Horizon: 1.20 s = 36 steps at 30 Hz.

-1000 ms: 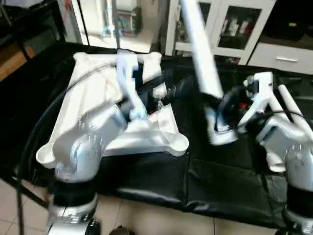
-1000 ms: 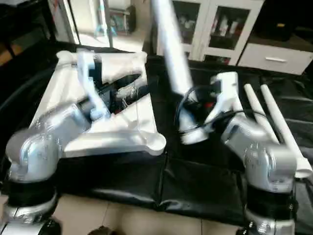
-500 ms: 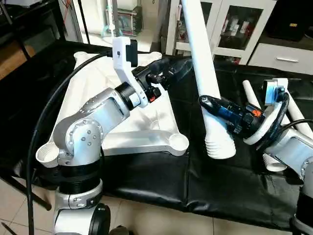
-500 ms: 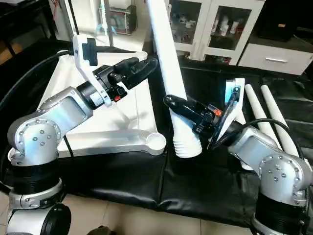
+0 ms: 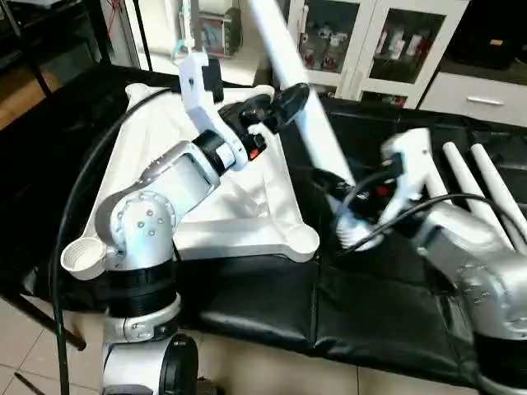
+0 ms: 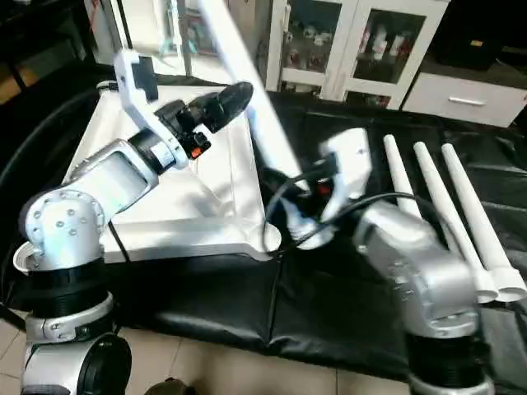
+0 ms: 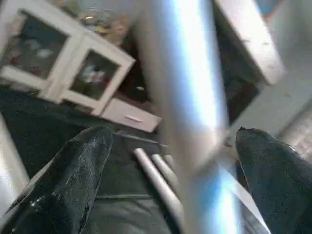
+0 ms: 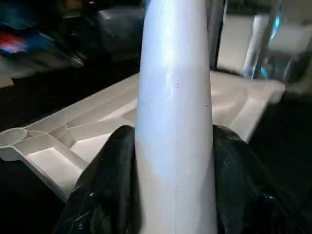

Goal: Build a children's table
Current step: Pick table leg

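Landmark: the white table top [image 5: 156, 173], lying underside up on the black mat [image 5: 272, 304], ribs and round corner sockets showing.
Held leg: one white tapered leg [image 8: 175, 122] slants up from just beside the table top's near right corner socket [image 5: 303, 240], its thin end rising past the top's far edge.
Right gripper: the right gripper [image 8: 173, 161] clamps this leg low down, one black finger [image 8: 105, 175] on each side, beside that near right corner.
Left gripper: the left gripper [image 7: 175, 146] sits above the table top's far right part, jaws spread wide with the slanted leg passing between the fingers [image 7: 73, 165]; I cannot tell whether either one touches it.
Spare legs: three more legs [image 6: 436, 206] lie side by side on the mat, well apart from the table top, beyond the right arm.
In the way: the left forearm [image 5: 165, 181] stretches across the table top and hides much of its ribbing; a black cable [image 5: 78, 206] arcs over its left side.
Surroundings: white glass-door cabinets [image 5: 362, 41] stand beyond the table top's far edge.
Open room: bare mat lies between the table top's right edge and the spare legs, and along its near edge, where tiled floor [image 5: 33, 346] begins.
Change: half a second ago the leg stood nearly upright, further from the table top; now it leans over it, its foot close to the corner socket. The left gripper's jaws have widened over the last second.
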Tool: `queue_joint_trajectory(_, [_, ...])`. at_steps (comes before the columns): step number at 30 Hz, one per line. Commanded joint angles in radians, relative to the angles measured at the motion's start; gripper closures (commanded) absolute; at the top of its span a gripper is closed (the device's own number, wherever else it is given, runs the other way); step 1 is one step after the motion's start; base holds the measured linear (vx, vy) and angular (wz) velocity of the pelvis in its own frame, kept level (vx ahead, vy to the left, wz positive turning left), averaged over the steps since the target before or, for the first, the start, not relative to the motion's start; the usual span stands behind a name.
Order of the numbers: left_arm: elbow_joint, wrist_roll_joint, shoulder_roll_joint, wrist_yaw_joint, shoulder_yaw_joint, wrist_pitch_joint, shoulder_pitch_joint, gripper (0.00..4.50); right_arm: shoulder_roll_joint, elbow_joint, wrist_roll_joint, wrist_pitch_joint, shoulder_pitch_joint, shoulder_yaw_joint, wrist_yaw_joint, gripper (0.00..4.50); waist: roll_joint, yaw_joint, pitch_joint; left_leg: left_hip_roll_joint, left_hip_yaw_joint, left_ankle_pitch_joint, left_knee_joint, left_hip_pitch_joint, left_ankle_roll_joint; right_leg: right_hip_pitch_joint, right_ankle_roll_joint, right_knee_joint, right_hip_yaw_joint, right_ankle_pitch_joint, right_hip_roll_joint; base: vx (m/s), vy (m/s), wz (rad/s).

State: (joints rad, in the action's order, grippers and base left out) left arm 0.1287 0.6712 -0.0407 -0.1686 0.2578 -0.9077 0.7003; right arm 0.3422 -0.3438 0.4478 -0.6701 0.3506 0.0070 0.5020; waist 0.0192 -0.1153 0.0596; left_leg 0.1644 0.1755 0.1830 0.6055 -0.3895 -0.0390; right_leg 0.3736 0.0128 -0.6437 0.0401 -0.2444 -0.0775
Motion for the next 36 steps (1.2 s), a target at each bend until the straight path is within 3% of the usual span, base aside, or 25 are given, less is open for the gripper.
queue_joint_trajectory(1, [-0.025, -0.021, -0.002, 0.043, 0.007, 0.011, 0.023, 0.00, 0.005, -0.023, -0.035, 0.057, 0.010, 0.014, -0.005, 2.69, 0.003, -0.001, -0.070, 0.056, -0.024, 0.043, -0.065, 0.022, 0.000, -0.040, -0.183, 0.072, -0.040, 0.108, -0.062, 0.000, 0.000, 0.00])
queue_joint_trajectory(6, [-0.057, -0.022, -0.002, 0.074, 0.018, 0.023, 0.042, 0.00, 0.031, 0.001, -0.166, 0.167, 0.006, 0.110, -0.018, 2.69, 0.001, -0.001, -0.070, 0.055, -0.026, 0.059, -0.065, 0.021, -0.011, -0.045, -0.189, 0.071, -0.041, 0.120, -0.063, 0.000, 0.000, 0.00])
queue_joint_trajectory(7, [-0.056, -0.005, -0.006, 0.071, 0.029, 0.025, 0.052, 0.00, 0.038, 0.007, -0.202, 0.188, 0.004, 0.135, -0.024, 2.69, -0.007, 0.001, -0.069, 0.055, -0.026, 0.064, -0.066, 0.021, -0.014, -0.043, -0.189, 0.072, -0.041, 0.127, -0.062, 0.000, 0.000, 0.00])
queue_joint_trajectory(9, [-0.045, 0.056, -0.026, 0.060, 0.058, 0.024, 0.066, 0.00, 0.037, 0.021, -0.244, 0.212, 0.005, 0.159, -0.039, 2.69, -0.006, 0.002, -0.070, 0.055, -0.026, 0.068, -0.065, 0.022, -0.015, -0.044, -0.194, 0.070, -0.041, 0.138, -0.063, 0.000, 0.000, 0.00])
queue_joint_trajectory(11, [-0.041, 0.076, -0.032, 0.057, 0.065, 0.020, 0.067, 0.00, 0.035, 0.024, -0.251, 0.216, 0.006, 0.162, -0.042, 2.69, -0.005, 0.001, -0.070, 0.056, -0.026, 0.078, -0.065, 0.023, -0.011, -0.045, -0.212, 0.069, -0.042, 0.146, -0.063, 0.000, 0.000, 0.00])
queue_joint_trajectory(12, [-0.034, 0.094, -0.032, 0.054, 0.066, 0.007, 0.066, 0.18, 0.030, 0.029, -0.260, 0.226, 0.010, 0.165, -0.049, 2.69, -0.012, -0.001, -0.070, 0.056, -0.027, 0.079, -0.064, 0.024, -0.012, -0.043, -0.214, 0.067, -0.041, 0.148, -0.063, 0.000, 0.000, 0.00])
queue_joint_trajectory(14, [-0.031, 0.103, -0.028, 0.060, 0.060, -0.020, 0.060, 0.39, 0.024, 0.034, -0.268, 0.237, 0.016, 0.167, -0.054, 2.69, -0.008, 0.001, -0.070, 0.055, -0.027, 0.080, -0.065, 0.022, -0.007, -0.045, -0.219, 0.067, -0.041, 0.159, -0.062, 0.000, 0.000, 0.00])
queue_joint_trajectory(23, [-0.031, 0.114, -0.017, 0.073, 0.041, -0.045, 0.050, 1.10, 0.010, 0.062, -0.314, 0.284, 0.030, 0.185, -0.065, 2.69, -0.014, 0.003, -0.071, 0.056, -0.028, 0.091, -0.065, 0.024, -0.009, -0.046, -0.217, 0.067, -0.040, 0.160, -0.061, 0.000, 0.000, 0.00])
queue_joint_trajectory(36, [-0.040, 0.134, -0.012, 0.082, 0.049, -0.061, 0.047, 2.30, -0.008, 0.087, -0.326, 0.315, 0.030, 0.181, -0.061, 2.69, -0.021, 0.001, -0.072, 0.054, -0.029, 0.096, -0.065, 0.024, -0.016, -0.047, -0.221, 0.065, -0.039, 0.183, -0.061, 0.000, 0.000, 0.00])
